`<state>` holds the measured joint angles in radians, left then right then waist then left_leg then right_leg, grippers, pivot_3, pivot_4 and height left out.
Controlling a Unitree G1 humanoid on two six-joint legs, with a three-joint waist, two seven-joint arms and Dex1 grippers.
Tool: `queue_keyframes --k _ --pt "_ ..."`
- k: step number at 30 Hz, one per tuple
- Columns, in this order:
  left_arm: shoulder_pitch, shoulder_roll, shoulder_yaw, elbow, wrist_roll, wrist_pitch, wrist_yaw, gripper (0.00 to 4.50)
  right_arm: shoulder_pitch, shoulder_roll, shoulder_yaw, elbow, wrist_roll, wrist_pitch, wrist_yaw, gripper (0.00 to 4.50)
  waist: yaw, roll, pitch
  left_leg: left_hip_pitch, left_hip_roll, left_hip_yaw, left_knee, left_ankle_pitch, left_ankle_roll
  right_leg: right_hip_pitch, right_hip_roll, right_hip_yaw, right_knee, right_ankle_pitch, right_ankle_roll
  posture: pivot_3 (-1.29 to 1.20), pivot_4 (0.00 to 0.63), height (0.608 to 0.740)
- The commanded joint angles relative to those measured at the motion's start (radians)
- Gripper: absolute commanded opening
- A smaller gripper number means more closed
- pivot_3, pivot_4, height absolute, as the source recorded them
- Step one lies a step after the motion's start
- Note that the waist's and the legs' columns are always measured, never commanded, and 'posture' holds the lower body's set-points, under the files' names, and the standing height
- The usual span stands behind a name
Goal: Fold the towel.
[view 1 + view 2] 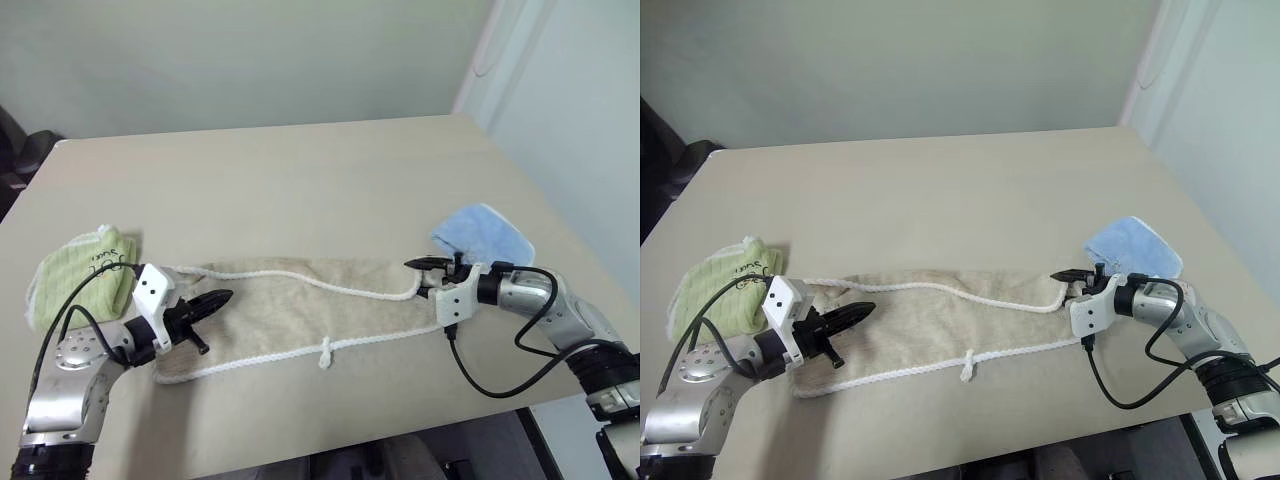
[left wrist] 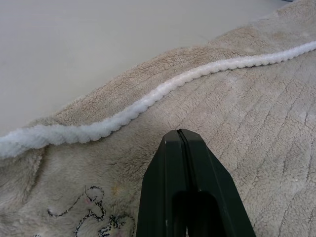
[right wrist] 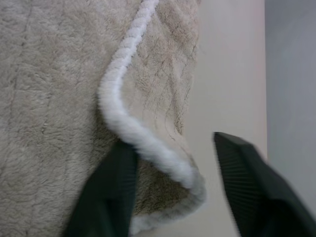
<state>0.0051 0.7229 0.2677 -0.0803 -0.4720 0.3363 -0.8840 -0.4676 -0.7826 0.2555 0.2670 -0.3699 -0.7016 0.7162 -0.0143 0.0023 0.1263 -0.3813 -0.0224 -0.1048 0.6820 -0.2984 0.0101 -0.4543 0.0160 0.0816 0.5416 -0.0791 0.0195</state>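
The beige towel (image 1: 300, 305) lies stretched out flat along the front of the table, with white corded edging and a small white loop (image 1: 325, 352) on its near edge. My left gripper (image 1: 225, 297) is shut and hovers just over the towel's left end with nothing between its fingers (image 2: 180, 148). At the towel's right end, my right gripper (image 1: 420, 273) has its fingers apart on either side of the upturned far corner. In the right wrist view the white cord (image 3: 148, 143) of that corner curls between the two fingers.
A small green folded cloth (image 1: 80, 275) with black writing sits just left of the towel. A light-blue folded cloth (image 1: 485, 235) lies behind my right gripper. The beige table (image 1: 300, 180) stretches bare behind the towel; its front edge runs close below it.
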Motion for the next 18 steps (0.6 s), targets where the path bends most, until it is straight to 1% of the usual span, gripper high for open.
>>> queue_keyframes --k 1,3,4,7,11,12,15,18 --pt "-0.005 0.002 0.012 -0.030 0.002 -0.007 0.004 0.00 0.008 -0.006 -0.011 -0.025 0.044 -0.008 0.004 0.92 0.000 0.000 0.000 0.000 0.000 0.000 0.000 0.000 0.000 0.000 0.000 0.000 0.000 0.000 0.000 0.00 0.150 0.740" --pt "-0.006 0.001 0.010 -0.028 0.002 -0.009 0.003 0.00 0.019 -0.009 -0.013 -0.031 0.057 0.000 0.011 0.26 0.000 0.000 0.000 0.000 0.000 0.000 0.000 0.000 0.000 0.000 0.000 0.000 0.000 0.000 0.000 0.00 0.150 0.740" --pt "-0.007 0.001 0.009 -0.027 0.002 -0.010 0.002 0.00 0.027 -0.008 -0.015 -0.035 0.064 0.007 0.013 0.03 0.000 0.000 0.000 0.000 0.000 0.000 0.000 0.000 0.000 0.000 0.000 0.000 0.000 0.000 0.000 0.00 0.150 0.740" --pt "-0.017 -0.002 0.011 -0.020 0.002 -0.018 0.002 0.00 0.044 -0.002 -0.022 -0.049 0.084 0.035 0.017 0.03 0.000 0.000 0.000 0.000 0.000 0.000 0.000 0.000 -0.001 0.000 0.000 0.000 0.000 0.000 0.000 0.00 0.150 0.740" --pt "-0.117 0.005 0.057 0.005 -0.058 0.003 -0.001 0.00 0.066 0.016 -0.026 -0.078 0.116 0.090 0.017 0.03 0.004 -0.001 0.001 0.000 0.000 0.000 0.000 -0.001 -0.002 0.000 0.000 0.000 0.000 0.000 0.000 0.00 0.150 0.740" --pt "-0.144 0.017 0.064 0.022 -0.067 0.008 -0.012 0.00 0.068 0.019 -0.026 -0.083 0.119 0.101 0.018 0.03 0.004 -0.001 0.001 -0.001 0.000 0.000 0.000 -0.001 -0.001 0.000 0.000 0.000 0.000 0.000 0.000 0.00 0.150 0.740" --pt "-0.241 0.097 0.056 0.105 -0.055 -0.001 -0.097 0.00 0.069 0.029 -0.024 -0.091 0.113 0.115 0.011 0.03 0.003 -0.001 0.001 0.000 0.000 0.000 0.000 0.000 -0.001 0.000 0.000 0.000 0.000 0.001 -0.001 0.00 0.150 0.740" --pt "-0.329 0.160 0.028 0.194 -0.040 -0.010 -0.178 0.00 0.069 0.036 -0.023 -0.098 0.108 0.126 0.003 0.03 0.002 -0.001 0.001 0.000 0.000 0.000 0.000 0.000 0.000 0.000 0.000 0.000 -0.001 0.004 -0.001 0.00 0.150 0.740"
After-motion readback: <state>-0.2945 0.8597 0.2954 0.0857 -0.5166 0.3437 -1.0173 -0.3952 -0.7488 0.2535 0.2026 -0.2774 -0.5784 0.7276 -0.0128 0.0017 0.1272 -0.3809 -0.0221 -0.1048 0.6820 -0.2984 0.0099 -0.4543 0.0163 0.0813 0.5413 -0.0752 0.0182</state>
